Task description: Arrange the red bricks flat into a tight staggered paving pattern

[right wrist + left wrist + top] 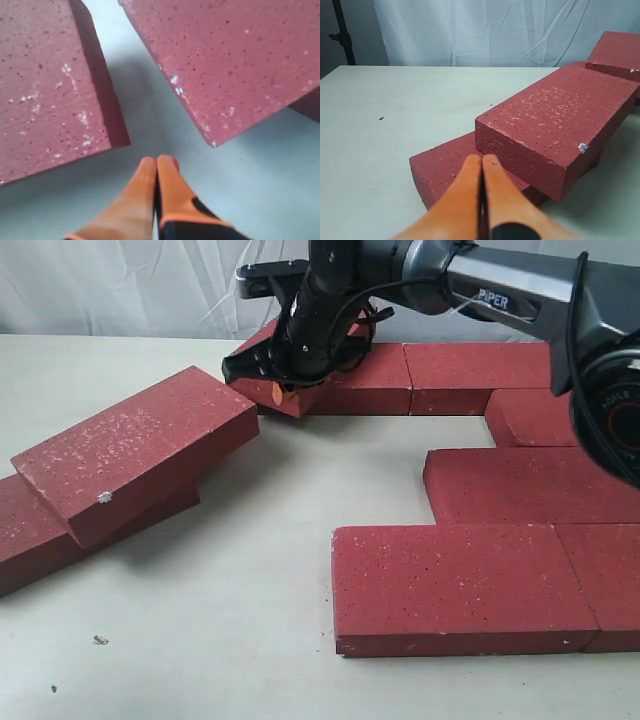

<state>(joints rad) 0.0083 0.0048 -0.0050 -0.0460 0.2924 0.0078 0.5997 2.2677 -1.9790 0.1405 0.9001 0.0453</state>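
Several red bricks lie on the pale table. One tilted brick (pixel 140 450) leans on a flat brick (pixel 30 535) at the left. Others lie flat at the back (pixel 470 370), on the right (pixel 530 485) and at the front (pixel 450 585). My right gripper (pixel 280 393) reaches across to the back brick's left corner (pixel 345 390), shut and holding nothing. In the right wrist view its orange fingertips (pixel 158 162) hover over bare table between the tilted brick (pixel 45 85) and that corner (pixel 240 65). My left gripper (pixel 482 159) is shut and empty, close to the flat brick (pixel 445 165) beneath the tilted one (pixel 560 125).
A white curtain (pixel 120 285) hangs behind the table. Bare table (pixel 200 620) spreads across the front left and in the gap (pixel 370 460) between the brick groups. Small dark specks (pixel 100 640) lie near the front left.
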